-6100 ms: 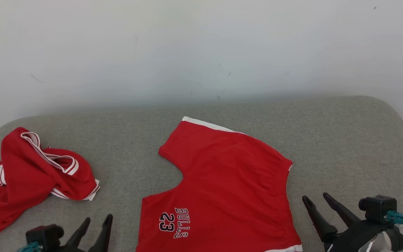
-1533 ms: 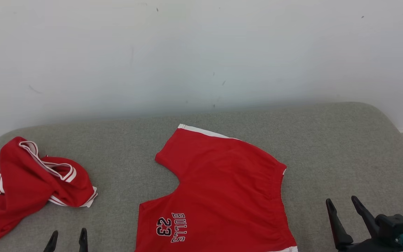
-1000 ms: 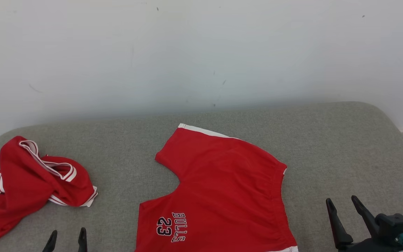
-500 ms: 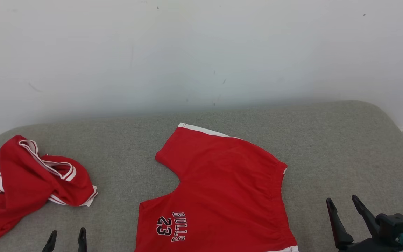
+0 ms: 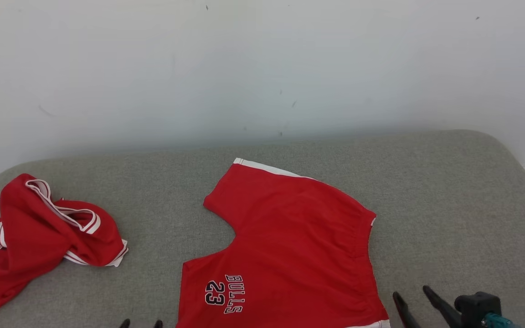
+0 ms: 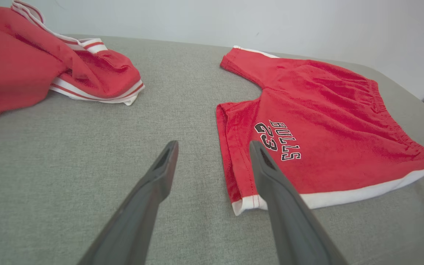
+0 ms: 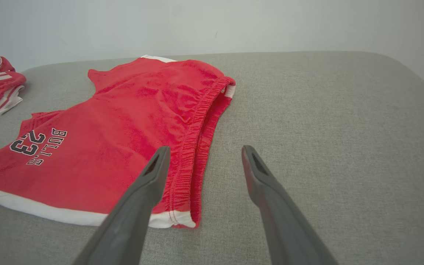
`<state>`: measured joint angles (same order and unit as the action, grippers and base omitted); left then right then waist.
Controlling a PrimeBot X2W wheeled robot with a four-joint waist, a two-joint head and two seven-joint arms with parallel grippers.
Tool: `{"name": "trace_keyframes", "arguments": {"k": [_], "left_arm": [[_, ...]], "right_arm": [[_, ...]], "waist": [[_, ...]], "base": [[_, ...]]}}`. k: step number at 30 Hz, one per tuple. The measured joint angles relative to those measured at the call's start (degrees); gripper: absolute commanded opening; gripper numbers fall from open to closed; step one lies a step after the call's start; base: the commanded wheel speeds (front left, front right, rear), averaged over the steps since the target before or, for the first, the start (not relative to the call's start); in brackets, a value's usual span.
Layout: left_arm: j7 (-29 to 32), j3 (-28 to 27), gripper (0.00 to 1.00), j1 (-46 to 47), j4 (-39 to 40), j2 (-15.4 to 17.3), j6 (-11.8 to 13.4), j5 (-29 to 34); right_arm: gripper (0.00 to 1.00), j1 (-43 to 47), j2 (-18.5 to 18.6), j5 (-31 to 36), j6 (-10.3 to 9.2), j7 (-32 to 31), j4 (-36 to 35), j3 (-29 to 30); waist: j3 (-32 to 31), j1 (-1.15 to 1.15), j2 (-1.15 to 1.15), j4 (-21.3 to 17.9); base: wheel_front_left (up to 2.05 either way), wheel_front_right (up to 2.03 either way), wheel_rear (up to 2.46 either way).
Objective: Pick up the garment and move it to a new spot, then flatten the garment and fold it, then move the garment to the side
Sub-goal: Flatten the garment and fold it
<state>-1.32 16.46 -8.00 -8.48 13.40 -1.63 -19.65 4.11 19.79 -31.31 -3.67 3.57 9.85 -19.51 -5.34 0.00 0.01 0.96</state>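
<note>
The garment, red shorts (image 5: 290, 246) printed "BULLS 23" with white hems, lies flat in the middle of the grey cushion (image 5: 449, 205). My left gripper (image 5: 141, 323) is open at the bottom edge, just left of the shorts' near leg hem. In the left wrist view the open left gripper (image 6: 214, 144) hovers over that leg's edge of the shorts (image 6: 326, 121). My right gripper (image 5: 411, 292) is open beside the waistband's near corner. In the right wrist view the right gripper (image 7: 205, 148) straddles the elastic waistband edge of the shorts (image 7: 123, 121), holding nothing.
A second red garment (image 5: 48, 228) with white striped trim lies crumpled at the cushion's left end, also seen as the crumpled garment (image 6: 31, 62) in the left wrist view. A white wall (image 5: 262, 68) rises behind. Bare grey cushion stretches to the right of the shorts.
Both grippers have drawn in toward the shorts and sunk lower in the head view: the left moved right, the right moved left. The shorts have not moved.
</note>
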Motion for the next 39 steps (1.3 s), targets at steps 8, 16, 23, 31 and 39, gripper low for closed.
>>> {"name": "trace_keyframes", "arguments": {"k": [8,16,23,31,39], "left_arm": [[4.12,3.15,1.00,0.16,-4.77,-2.05,-3.83,-3.82],[6.87,4.74,1.00,3.93,-9.81,-3.37,-4.46,-5.93],[9.16,7.32,1.00,7.62,-14.68,-3.41,-4.94,-4.27],[9.36,8.43,0.00,10.59,-19.35,-3.79,-5.02,-4.26],[7.73,9.31,0.00,11.00,-21.14,-3.81,-5.44,-3.42]], "right_arm": [[1.00,0.31,-1.02,-0.89,0.65,-4.90,2.38,-2.68],[1.00,-1.84,-1.99,-0.24,0.66,-7.76,5.56,-4.47],[1.00,-3.81,-3.79,0.09,0.78,-9.11,8.75,-5.66],[0.00,-5.90,-5.38,0.10,1.26,-9.12,12.21,-6.42],[0.00,-6.19,-5.38,0.09,2.20,-8.54,13.80,-6.26]], "waist": [[0.80,0.00,-0.01,0.23],[2.24,0.00,-0.01,0.25],[2.78,0.00,-0.01,0.36],[3.07,0.00,0.00,0.32],[3.04,0.00,0.00,0.26]], "base": [[0.00,0.00,0.00],[0.00,0.00,0.00],[0.00,0.00,0.00],[0.00,0.00,0.00],[0.00,0.00,0.00]]}}
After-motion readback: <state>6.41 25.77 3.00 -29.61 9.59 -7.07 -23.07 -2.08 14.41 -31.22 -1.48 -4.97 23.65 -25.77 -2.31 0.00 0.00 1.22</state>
